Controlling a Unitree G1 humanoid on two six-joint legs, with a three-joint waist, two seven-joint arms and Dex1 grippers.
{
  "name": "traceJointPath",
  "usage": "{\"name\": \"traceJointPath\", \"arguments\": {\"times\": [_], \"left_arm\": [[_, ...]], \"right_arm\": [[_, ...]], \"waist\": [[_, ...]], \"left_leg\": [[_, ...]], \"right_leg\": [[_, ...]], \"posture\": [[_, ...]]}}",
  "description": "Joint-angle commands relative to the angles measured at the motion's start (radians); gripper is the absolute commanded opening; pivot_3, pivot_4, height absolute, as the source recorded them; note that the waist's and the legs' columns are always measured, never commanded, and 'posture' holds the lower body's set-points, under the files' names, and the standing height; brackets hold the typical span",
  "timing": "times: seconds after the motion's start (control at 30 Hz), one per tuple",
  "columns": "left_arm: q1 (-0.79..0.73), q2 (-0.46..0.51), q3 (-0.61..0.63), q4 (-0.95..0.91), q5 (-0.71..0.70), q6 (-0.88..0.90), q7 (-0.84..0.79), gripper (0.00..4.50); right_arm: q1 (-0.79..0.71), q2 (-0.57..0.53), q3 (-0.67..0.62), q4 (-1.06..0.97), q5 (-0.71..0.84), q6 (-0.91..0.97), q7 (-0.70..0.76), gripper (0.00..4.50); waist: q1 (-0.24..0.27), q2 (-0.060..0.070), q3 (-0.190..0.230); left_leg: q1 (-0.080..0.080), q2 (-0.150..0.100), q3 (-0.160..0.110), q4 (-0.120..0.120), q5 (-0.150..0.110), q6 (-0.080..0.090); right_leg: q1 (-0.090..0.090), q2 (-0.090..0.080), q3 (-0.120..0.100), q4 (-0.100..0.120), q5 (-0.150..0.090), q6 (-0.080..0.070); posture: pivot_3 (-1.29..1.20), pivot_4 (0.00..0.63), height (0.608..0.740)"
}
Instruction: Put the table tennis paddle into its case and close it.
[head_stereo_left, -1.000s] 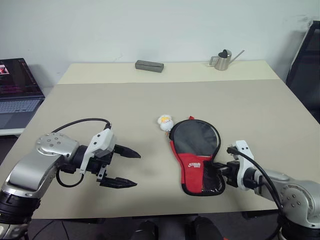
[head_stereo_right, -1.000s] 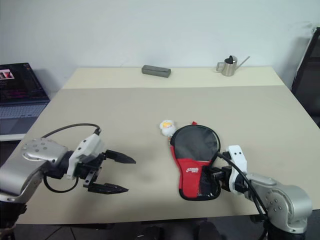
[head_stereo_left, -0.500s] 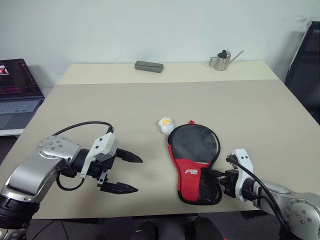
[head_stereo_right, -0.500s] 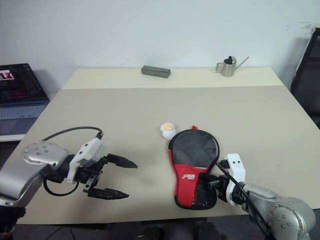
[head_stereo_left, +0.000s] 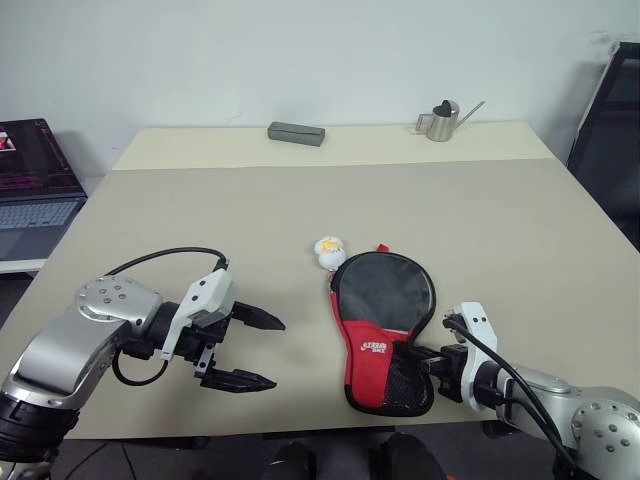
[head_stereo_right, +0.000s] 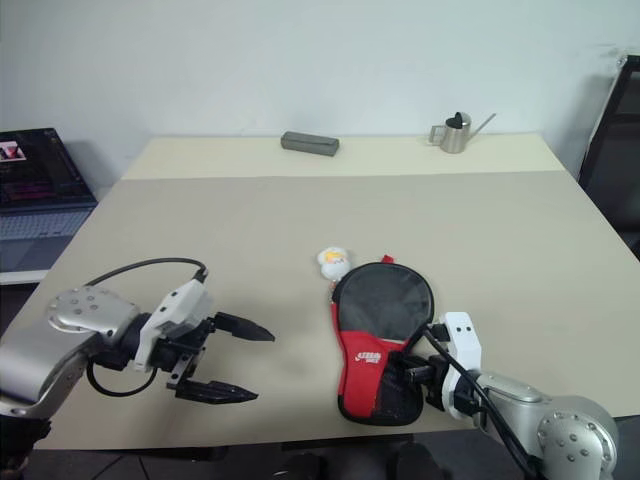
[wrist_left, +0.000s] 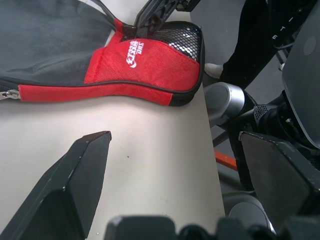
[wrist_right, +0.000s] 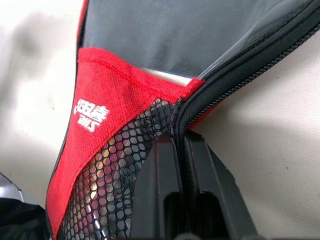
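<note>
table (head_stereo_left: 200, 210) beige; laptop (head_stereo_left: 35, 185) beside it, white wall (head_stereo_left: 300, 50) behind.

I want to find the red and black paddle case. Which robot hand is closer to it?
The right. The right gripper is shut on the case at its mesh end; the left gripper hangs open, apart from it, over the table.

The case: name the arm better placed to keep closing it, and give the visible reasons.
Right, probably. The right pincer is already shut on the case at the edge of its mesh handle end, beside the zip. The left pincer hangs open over bare table, apart from the case.
</note>
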Motion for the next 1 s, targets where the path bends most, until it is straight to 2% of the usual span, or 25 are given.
{"name": "traceJointPath", "arguments": {"times": [0.03, 0.1, 0.2, 0.37, 0.53, 0.63, 0.83, 1.0], "left_arm": [[-0.014, 0.002, 0.006, -0.014, -0.007, -0.018, -0.003, 4.50], [-0.017, -0.002, 0.003, -0.011, -0.005, -0.020, -0.001, 4.50], [-0.019, -0.008, 0.000, -0.014, -0.004, -0.022, 0.005, 4.50], [-0.022, -0.020, -0.002, -0.006, 0.004, -0.033, 0.017, 4.50], [-0.032, -0.035, -0.015, -0.002, 0.007, -0.038, 0.029, 4.50], [-0.038, -0.043, -0.017, 0.008, 0.011, -0.045, 0.035, 4.50], [-0.045, -0.083, -0.016, 0.018, 0.013, -0.042, 0.090, 4.50], [-0.063, -0.141, -0.006, 0.029, 0.012, -0.020, 0.176, 4.50]], "right_arm": [[-0.011, -0.042, -0.004, 0.018, -0.003, 0.016, -0.015, 0.75], [-0.016, -0.060, -0.010, 0.026, -0.010, 0.016, -0.013, 1.45], [-0.022, -0.146, 0.002, 0.003, -0.026, 0.002, 0.052, 2.44], [0.017, -0.274, -0.047, 0.005, -0.004, -0.060, 0.171, 4.00], [0.035, -0.327, -0.071, 0.013, -0.008, -0.118, 0.218, 4.00], [0.009, -0.345, -0.077, 0.021, -0.020, -0.183, 0.250, 4.48], [-0.080, -0.422, -0.042, 0.052, -0.096, -0.364, 0.400, 4.48], [-0.177, -0.421, 0.017, 0.110, -0.150, -0.458, 0.462, 4.48]], "waist": [[0.001, 0.000, 0.000], [0.002, 0.000, 0.000], [0.004, 0.000, 0.000], [0.019, 0.000, 0.000], [0.025, 0.000, 0.000], [0.023, 0.000, 0.000], [0.023, 0.000, 0.000], [0.024, -0.001, 0.000]], "left_leg": [[0.000, 0.000, 0.000, 0.000, 0.000, 0.000], [0.000, 0.000, 0.000, 0.000, 0.000, 0.000], [0.000, -0.001, 0.000, 0.001, 0.000, 0.000], [0.002, -0.001, -0.001, 0.002, 0.000, 0.000], [0.009, -0.001, -0.001, 0.001, 0.000, 0.000], [0.013, 0.000, -0.001, 0.001, 0.000, 0.001], [0.013, 0.000, 0.000, 0.001, 0.000, 0.001], [0.013, 0.000, -0.001, 0.001, 0.000, 0.001]], "right_leg": [[0.000, 0.000, 0.000, 0.000, 0.000, 0.000], [0.000, 0.000, 0.000, 0.000, 0.000, 0.000], [0.001, 0.000, 0.000, 0.000, 0.000, 0.000], [0.006, 0.000, -0.002, -0.002, 0.001, -0.001], [0.013, 0.000, -0.002, -0.003, 0.000, -0.001], [0.015, 0.000, -0.002, -0.003, 0.000, -0.001], [0.016, 0.000, -0.002, -0.003, 0.000, -0.001], [0.016, 0.000, -0.002, -0.003, 0.000, -0.001]], "posture": [[0.00, 0.150, 0.740], [0.00, 0.150, 0.740], [0.00, 0.150, 0.740], [0.00, 0.150, 0.740], [0.00, 0.150, 0.740], [0.00, 0.150, 0.740], [0.00, 0.150, 0.740], [0.00, 0.150, 0.740]]}}
